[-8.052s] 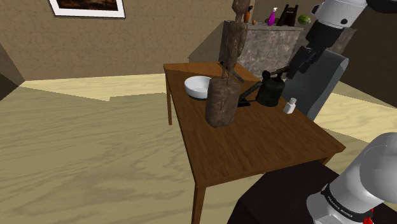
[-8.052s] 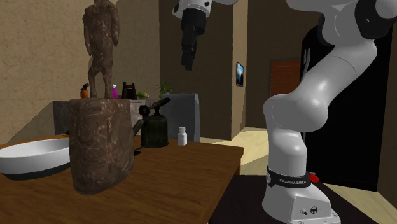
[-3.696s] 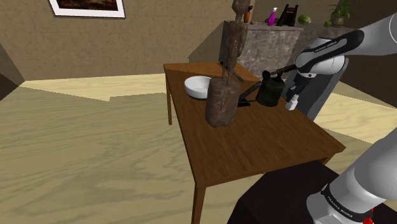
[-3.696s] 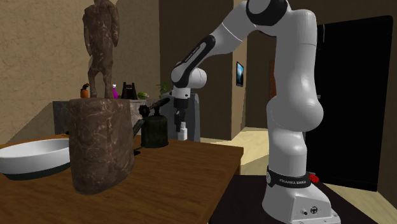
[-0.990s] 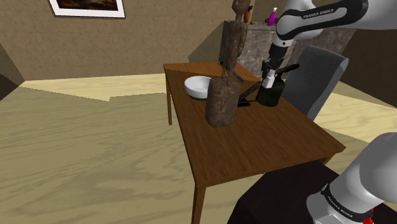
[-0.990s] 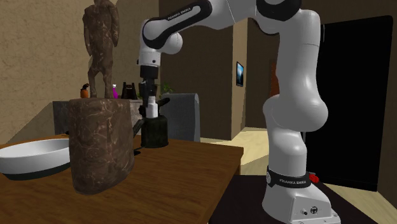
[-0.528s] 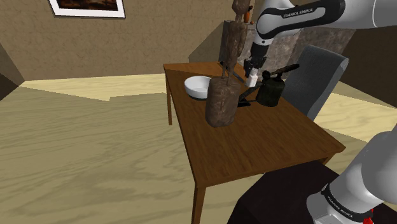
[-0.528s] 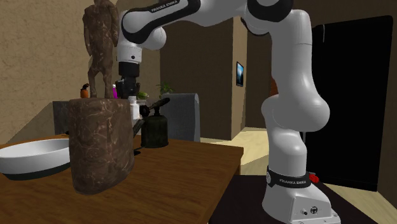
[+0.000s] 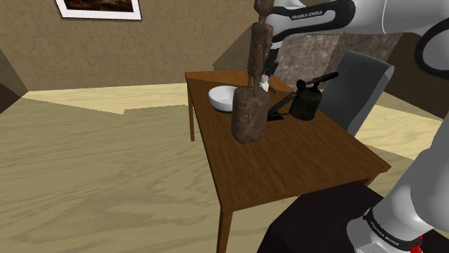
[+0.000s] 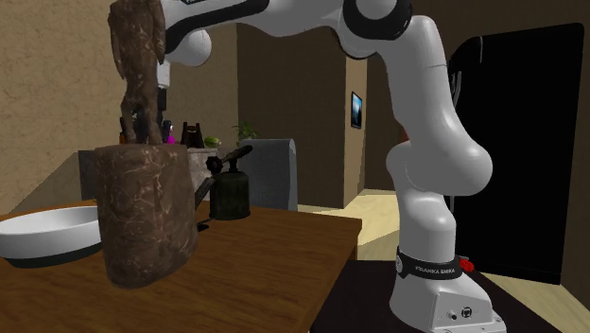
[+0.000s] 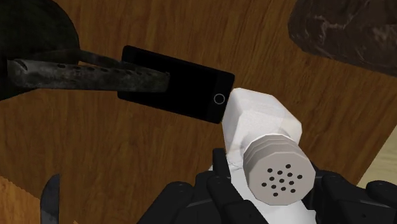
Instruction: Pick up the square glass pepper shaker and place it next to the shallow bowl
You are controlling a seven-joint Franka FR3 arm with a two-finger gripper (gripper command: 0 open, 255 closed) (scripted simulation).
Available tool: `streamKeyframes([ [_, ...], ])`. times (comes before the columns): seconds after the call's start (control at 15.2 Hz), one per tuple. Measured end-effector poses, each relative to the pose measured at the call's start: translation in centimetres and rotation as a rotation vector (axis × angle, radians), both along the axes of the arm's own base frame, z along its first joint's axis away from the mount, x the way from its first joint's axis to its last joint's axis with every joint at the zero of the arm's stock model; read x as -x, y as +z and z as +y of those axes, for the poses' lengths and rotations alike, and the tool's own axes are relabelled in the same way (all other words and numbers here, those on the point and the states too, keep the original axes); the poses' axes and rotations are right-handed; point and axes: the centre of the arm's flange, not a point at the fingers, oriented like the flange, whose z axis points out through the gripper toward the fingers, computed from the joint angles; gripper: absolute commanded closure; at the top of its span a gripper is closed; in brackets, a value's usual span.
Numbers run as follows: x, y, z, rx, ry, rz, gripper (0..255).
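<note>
Table: brown wood, long, running away from the arm's base.
Statue: dark rough block with a carved figure on top, about mid-table.
Can: dark, long-spouted, near the table edge beside the grey chair. A black phone lies flat on the table by the spout.
Gripper: fingers clamped on the shaker from both sides, hanging over the far part of the table.
Shaker: white square body with a grey perforated cap. It is off the table, above the phone's end, between can and bowl. Its long axis runs along the fingers, cap toward the hand and base toward the tabletop, slightly tilted.
Bowl: white, shallow, near the table's far edge.
Change: half a second ago the gripper hung nearer the can; it is now closer to the bowl. Eight seconds ago the shaker stood at the chair-side edge. The carved figure has shifted toward the shoulder view's left.
</note>
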Motion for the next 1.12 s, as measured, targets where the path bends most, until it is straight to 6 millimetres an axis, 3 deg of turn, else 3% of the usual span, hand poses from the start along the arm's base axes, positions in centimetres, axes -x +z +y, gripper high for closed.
streamKeyframes([
  [0.59, -7.3, -0.2, 9.0, 0.0, 0.0, 0.0, 255],
  [1.12, -7.7, -4.1, 9.4, 0.0, 0.0, 0.0, 255],
])
